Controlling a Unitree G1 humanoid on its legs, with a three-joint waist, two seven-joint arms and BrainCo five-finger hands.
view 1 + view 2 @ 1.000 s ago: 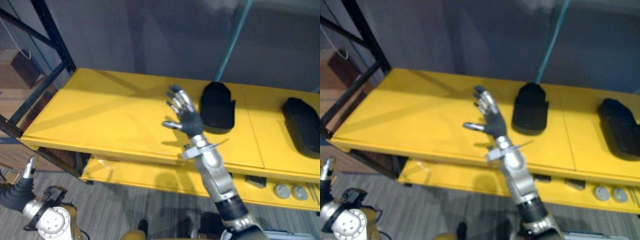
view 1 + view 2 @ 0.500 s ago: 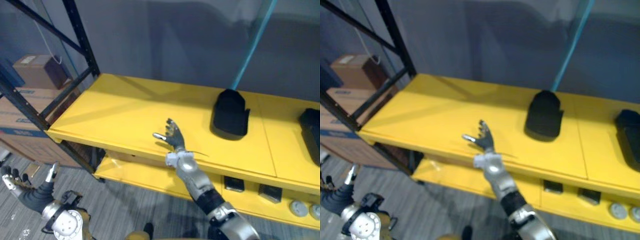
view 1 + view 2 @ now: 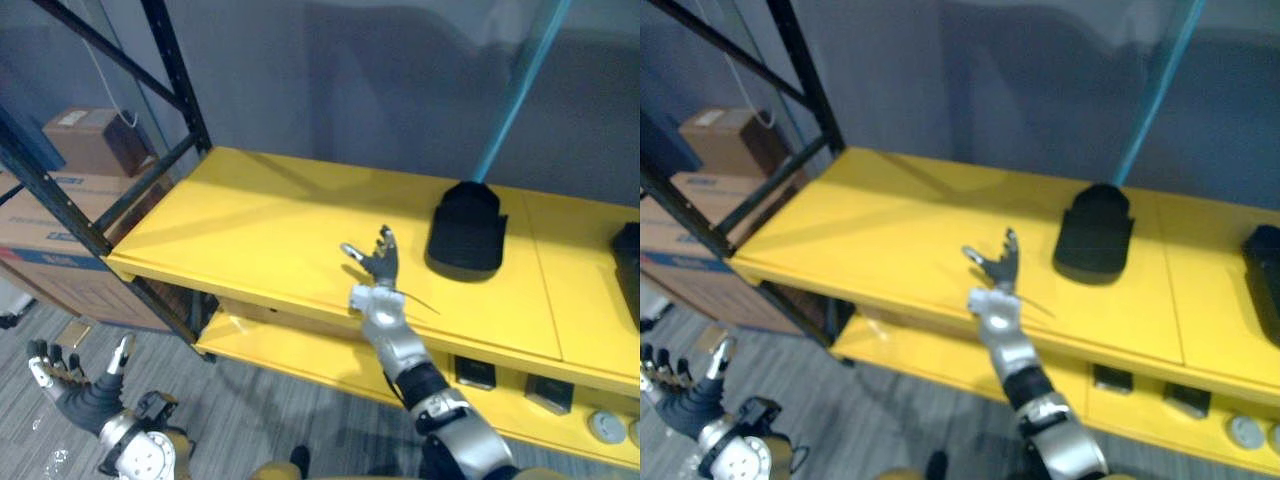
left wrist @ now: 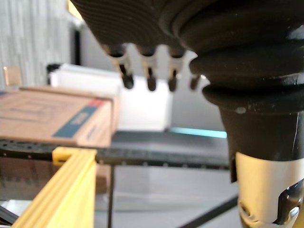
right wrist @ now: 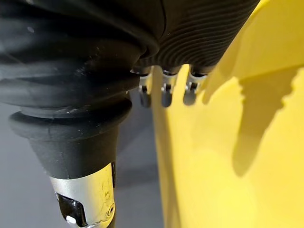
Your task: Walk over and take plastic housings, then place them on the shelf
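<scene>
Yellow shelf on black rack, grey wall behind, teal post at back right. Cardboard boxes stacked to left of rack. Lower shelf carries a few small parts toward right.

Task items: one black plastic housing lies flat on shelf by foot of teal post. Second housing lies well to right, cut off at view edge. Both on shelf, neither touched.

Right robot hand: over front part of shelf, just left of nearer housing but apart from it. Fingers straight & spread, thumb out, nothing held. Right wrist view agrees: fingers extended above bare yellow surface.

Left robot hand: low at robot's left, over grey floor, fingers fanned wide, empty.

Judgement: w/ both housings down and both hands empty, placing looks done for these two; step in hand is prob. clearing right arm off shelf, then going for more.

To do it well:
- lift hand up first, then draw back over front edge; don't drag across surface.
- keep fingers away from nearer housing, a sideways brush could shove it.
- keep left arm clear of rack upright & boxes when turning.
</scene>
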